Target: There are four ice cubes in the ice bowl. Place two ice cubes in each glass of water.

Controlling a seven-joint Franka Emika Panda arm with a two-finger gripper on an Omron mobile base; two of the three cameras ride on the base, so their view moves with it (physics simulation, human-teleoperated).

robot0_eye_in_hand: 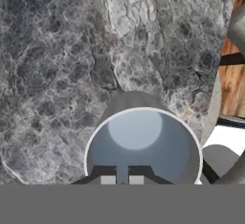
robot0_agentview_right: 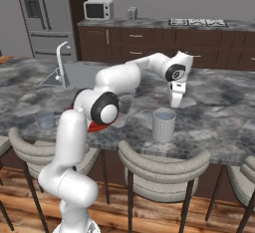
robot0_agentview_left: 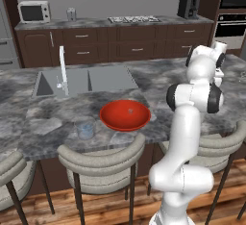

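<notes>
The tool [robot0_eye_in_hand: 122,180], its tips pressed almost together, hangs right over the open mouth of one glass of water [robot0_agentview_right: 163,124] standing on the counter [robot0_agentview_right: 219,122], straight below it.

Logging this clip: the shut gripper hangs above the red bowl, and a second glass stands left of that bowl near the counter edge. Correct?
Not quite. The gripper hangs above a glass of water, not the red bowl; the right base view and the hand view show the glass under the fingertips. The rest holds: the gripper is shut, and the second glass stands left of that bowl near the counter edge.
</notes>
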